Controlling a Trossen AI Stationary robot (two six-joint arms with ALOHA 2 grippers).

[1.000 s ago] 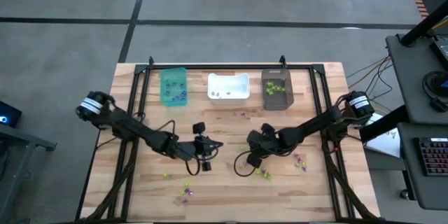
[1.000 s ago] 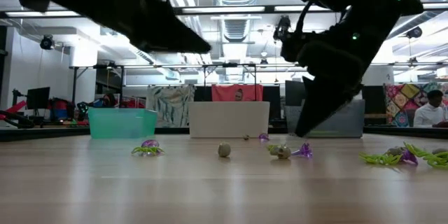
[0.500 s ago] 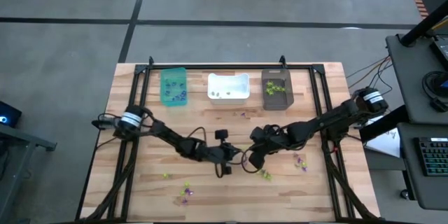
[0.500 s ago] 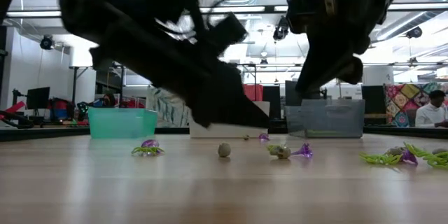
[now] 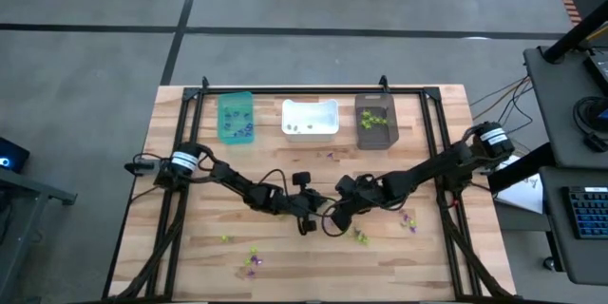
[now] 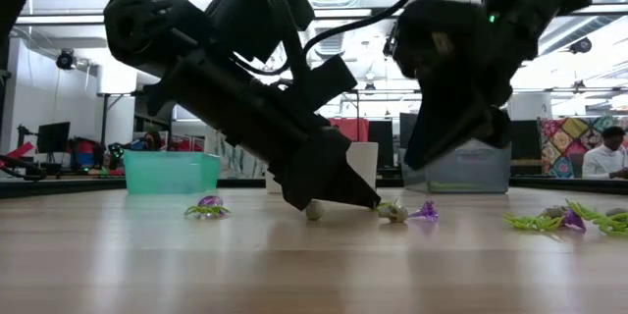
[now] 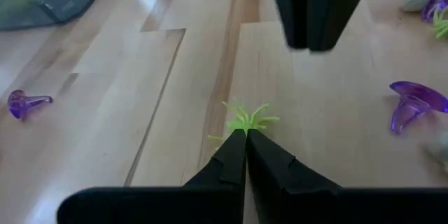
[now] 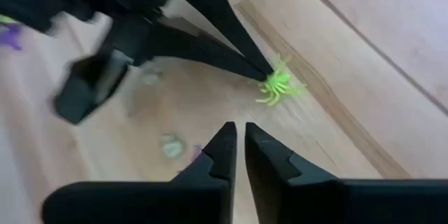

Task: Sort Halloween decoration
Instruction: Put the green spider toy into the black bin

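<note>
Pinching shut, the left gripper (image 7: 246, 134) has its fingertips pressed together and down on the table (image 5: 285, 256) at mid-board. A lime spider (image 7: 246, 119) lies right at those tips, touching them. Cannot tell if a leg is actually caught between them.

The right gripper (image 8: 239, 129) hangs just beside the left one, pointing at the same spot, a little off the wood. Its fingers stand a narrow slit apart with nothing between them. The spider sits just ahead of its tips.

- A pale grey trinket (image 8: 170, 145) lies close beside the right fingers.
- A purple trinket (image 7: 413, 101) lies near the left gripper, off to one side. A second purple piece (image 7: 24, 101) sits farther out on the other side.
- In the low view a grey ball (image 6: 314, 210) rests just beside the left fingertips.
- A lime bunch (image 6: 540, 221) lies well out past the right gripper.
- A small purple-and-lime cluster (image 5: 252, 261) lies well apart from both grippers, toward the near edge.

Far beyond both grippers, at the back edge, three bins stand in a row: teal bin (image 5: 236, 117), white bin (image 5: 311, 119), dark bin (image 5: 374, 120). Each holds a few trinkets.
</note>
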